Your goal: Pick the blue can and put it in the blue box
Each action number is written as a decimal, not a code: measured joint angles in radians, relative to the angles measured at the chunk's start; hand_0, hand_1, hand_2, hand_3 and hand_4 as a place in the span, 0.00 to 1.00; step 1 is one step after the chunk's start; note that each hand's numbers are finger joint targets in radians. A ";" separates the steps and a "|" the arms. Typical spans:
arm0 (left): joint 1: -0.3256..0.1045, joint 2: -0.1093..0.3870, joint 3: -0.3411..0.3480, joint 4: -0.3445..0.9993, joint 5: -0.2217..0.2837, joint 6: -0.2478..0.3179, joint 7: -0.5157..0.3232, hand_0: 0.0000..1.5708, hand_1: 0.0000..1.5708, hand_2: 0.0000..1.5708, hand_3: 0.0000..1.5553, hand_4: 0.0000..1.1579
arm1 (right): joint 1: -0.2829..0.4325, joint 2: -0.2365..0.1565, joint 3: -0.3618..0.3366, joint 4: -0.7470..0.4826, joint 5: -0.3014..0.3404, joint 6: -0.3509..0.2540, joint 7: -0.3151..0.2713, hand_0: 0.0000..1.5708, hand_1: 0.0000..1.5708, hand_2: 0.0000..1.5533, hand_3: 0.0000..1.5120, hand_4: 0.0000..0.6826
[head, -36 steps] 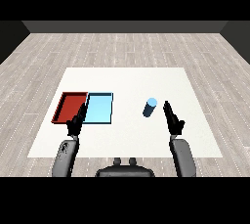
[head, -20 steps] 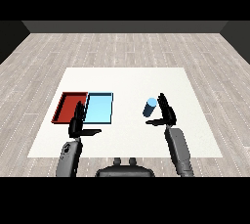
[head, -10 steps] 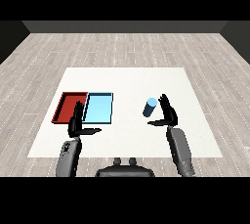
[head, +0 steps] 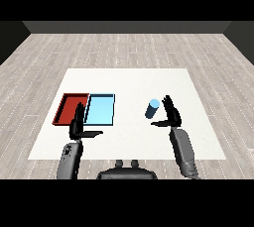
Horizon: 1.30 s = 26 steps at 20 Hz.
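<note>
The blue can (head: 152,108) stands upright on the white table, right of centre. My right hand (head: 170,114) is open just to its right, fingers up and thumb reaching under the can's near side, not closed round it. The light blue tray (head: 101,109) lies left of centre with nothing in it. My left hand (head: 78,124) is open at the near edge of the trays, fingers up, thumb pointing right.
A red tray (head: 70,109) lies against the blue tray's left side. The white table (head: 129,82) stretches wide behind the trays and the can, on a grey plank floor.
My right hand has stayed close beside the can. The left hand and the can have hardly moved.
</note>
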 measured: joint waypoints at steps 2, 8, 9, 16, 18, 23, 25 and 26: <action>0.016 -0.008 -0.011 -0.009 -0.016 0.012 -0.005 0.00 0.00 0.00 0.00 0.00 | -0.022 0.008 -0.001 0.032 0.001 -0.009 0.001 0.00 0.00 0.00 0.00 0.00; 0.016 0.010 0.006 -0.037 0.006 -0.004 0.032 0.00 0.00 0.00 0.00 0.00 | -0.111 -0.005 -0.044 0.206 -0.004 -0.020 -0.030 0.00 0.00 0.00 0.00 0.00; 0.012 0.009 0.010 -0.021 0.010 -0.007 0.021 0.00 0.00 0.00 0.00 0.00 | -0.110 -0.002 -0.044 0.210 -0.007 -0.023 -0.026 0.00 0.00 0.00 0.00 0.00; -0.010 0.002 0.007 0.016 -0.018 0.012 0.000 0.00 0.00 0.00 0.00 0.00 | -0.201 -0.006 -0.065 0.343 -0.006 -0.060 -0.043 0.00 0.00 0.00 0.00 0.00; 0.013 0.007 0.008 -0.004 -0.013 0.002 -0.008 0.00 0.00 0.00 0.00 0.00 | -0.224 -0.008 -0.075 0.388 -0.014 -0.058 -0.051 0.00 0.00 0.00 0.00 0.00; -0.004 0.000 0.010 -0.002 -0.016 0.015 0.001 0.00 0.00 0.00 0.00 0.00 | -0.283 -0.015 -0.097 0.520 -0.027 -0.038 -0.086 0.00 0.00 0.00 0.00 0.00; -0.002 -0.001 0.006 -0.025 -0.023 0.025 0.018 0.00 0.00 0.00 0.00 0.00 | -0.298 -0.014 -0.101 0.565 -0.031 -0.029 -0.108 0.00 0.00 0.00 0.00 0.00; -0.005 0.001 0.007 -0.016 -0.030 0.027 0.012 0.00 0.00 0.00 0.00 0.00 | -0.303 -0.012 -0.103 0.593 -0.030 -0.025 -0.130 0.00 0.00 0.00 0.00 0.00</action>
